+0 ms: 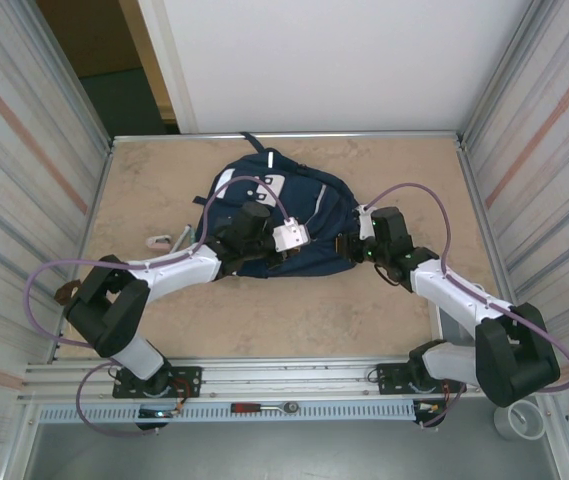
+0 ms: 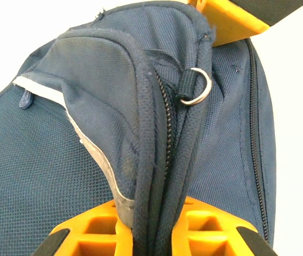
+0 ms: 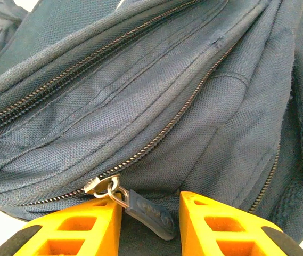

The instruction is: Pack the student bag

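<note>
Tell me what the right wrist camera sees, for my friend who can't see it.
A navy backpack crossed by zippers, seen close up. At the bottom, a dark zipper pull lies between the right gripper's two parted orange fingers.

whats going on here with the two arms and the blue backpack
Two robot arms are working on the student bag, which lies on the table. The left gripper is clamped on a fold of the bag's fabric beside a zip. The right gripper is at the bag's other side, jaws apart, with a zip pull lying between them, not pinched. The zip at that pull looks closed, so the bag seems not yet opened there.
</note>
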Robot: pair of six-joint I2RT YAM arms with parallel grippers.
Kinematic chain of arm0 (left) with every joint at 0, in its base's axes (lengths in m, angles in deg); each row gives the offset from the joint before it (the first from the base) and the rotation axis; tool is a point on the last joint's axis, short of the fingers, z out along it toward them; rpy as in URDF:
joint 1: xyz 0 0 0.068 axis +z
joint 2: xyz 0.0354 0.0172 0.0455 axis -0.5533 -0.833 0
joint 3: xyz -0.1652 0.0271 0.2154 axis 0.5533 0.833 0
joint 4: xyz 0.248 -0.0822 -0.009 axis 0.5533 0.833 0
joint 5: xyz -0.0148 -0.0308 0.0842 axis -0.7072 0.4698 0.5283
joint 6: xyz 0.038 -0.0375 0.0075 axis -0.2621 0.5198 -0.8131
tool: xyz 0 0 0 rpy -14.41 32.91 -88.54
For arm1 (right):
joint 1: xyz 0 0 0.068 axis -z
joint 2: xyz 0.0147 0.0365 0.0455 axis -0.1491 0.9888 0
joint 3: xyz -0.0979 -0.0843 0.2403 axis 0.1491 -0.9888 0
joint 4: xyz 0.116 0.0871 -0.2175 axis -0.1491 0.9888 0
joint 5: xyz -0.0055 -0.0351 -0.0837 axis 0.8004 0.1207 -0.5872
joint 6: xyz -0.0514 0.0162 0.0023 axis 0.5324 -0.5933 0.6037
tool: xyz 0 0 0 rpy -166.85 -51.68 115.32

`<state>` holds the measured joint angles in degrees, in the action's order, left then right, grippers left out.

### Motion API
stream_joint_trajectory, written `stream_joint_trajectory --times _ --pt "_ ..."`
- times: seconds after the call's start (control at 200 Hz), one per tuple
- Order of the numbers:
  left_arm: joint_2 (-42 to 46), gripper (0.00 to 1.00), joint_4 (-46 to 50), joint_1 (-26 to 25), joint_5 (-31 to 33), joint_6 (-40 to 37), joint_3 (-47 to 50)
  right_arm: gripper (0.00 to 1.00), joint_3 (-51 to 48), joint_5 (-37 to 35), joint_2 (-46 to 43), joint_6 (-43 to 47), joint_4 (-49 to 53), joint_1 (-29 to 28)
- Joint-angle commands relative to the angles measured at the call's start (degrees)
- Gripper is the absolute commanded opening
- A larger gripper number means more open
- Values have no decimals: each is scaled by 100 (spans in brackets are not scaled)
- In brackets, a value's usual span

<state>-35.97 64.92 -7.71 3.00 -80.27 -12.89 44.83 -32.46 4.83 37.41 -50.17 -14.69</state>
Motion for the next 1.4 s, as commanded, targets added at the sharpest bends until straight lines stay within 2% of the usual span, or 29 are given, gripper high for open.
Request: stream_joint_trajectory --times 0.0,0.11,0.306,0.441,0.576,0.676,0.877,0.962,1.022,1.157,1.247,1.393 --pt "250 0 -120 49 -255 246 -114 30 158 -460 9 285 172 -38" --pt "215 0 -105 51 -273 242 -141 23 142 -455 50 276 101 -40" --pt "267 0 -98 60 -136 216 -80 0 70 -274 29 276 -28 29" --pt "319 0 -76 82 -124 183 -61 0 115 -596 -38 30 193 278" --pt "346 0 -119 104 -181 177 6 0 155 -586 -10 -321 394 736" --pt "317 0 -138 147 -194 178 27 0 224 -340 101 -423 503 957" --pt "58 0 -106 253 -116 175 -83 0 121 603 -5 -291 325 969" --pt "-75 8 -103 271 93 172 -159 0 88 924 -119 -259 285 969" --pt "-205 10 -75 281 404 178 -284 0 81 1126 -199 -289 262 969" --pt "-456 17 160 289 1384 156 -632 0 21 1464 -373 -471 137 908" --pt "-385 35 222 274 1622 146 -621 0 -33 1496 -459 -604 36 793" --pt "124 63 135 126 1561 182 -248 0 -69 1439 -513 -732 -118 551"
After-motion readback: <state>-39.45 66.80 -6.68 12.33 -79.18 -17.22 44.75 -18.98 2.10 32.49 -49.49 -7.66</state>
